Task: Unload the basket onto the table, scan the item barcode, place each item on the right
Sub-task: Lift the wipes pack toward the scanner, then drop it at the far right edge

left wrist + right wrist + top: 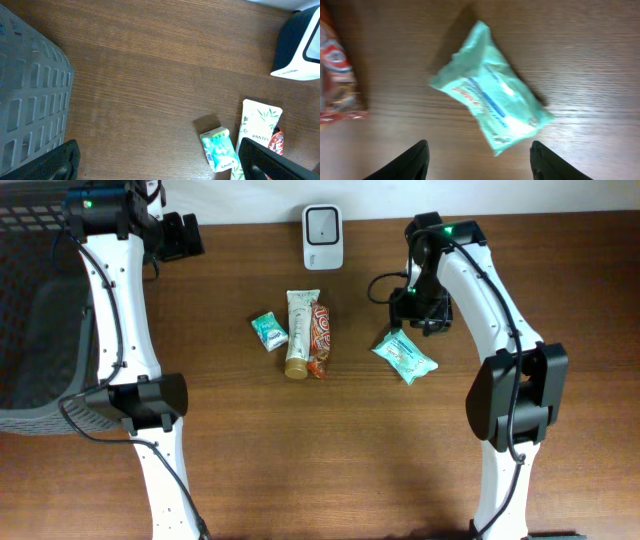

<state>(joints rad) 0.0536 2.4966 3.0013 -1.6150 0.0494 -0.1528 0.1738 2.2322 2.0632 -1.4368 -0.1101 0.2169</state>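
Observation:
A teal wipes packet lies flat on the wooden table, right of centre. My right gripper hovers just behind it, and the packet lies free ahead of the right gripper, which is open and touching nothing. The white barcode scanner stands at the back centre. My left gripper sits at the back left, and this same gripper is wide open and empty over bare wood.
A cream tube, a red snack packet and a small teal packet lie together mid-table. A grey plastic basket fills the left edge. The left wrist view also shows the scanner and the basket wall.

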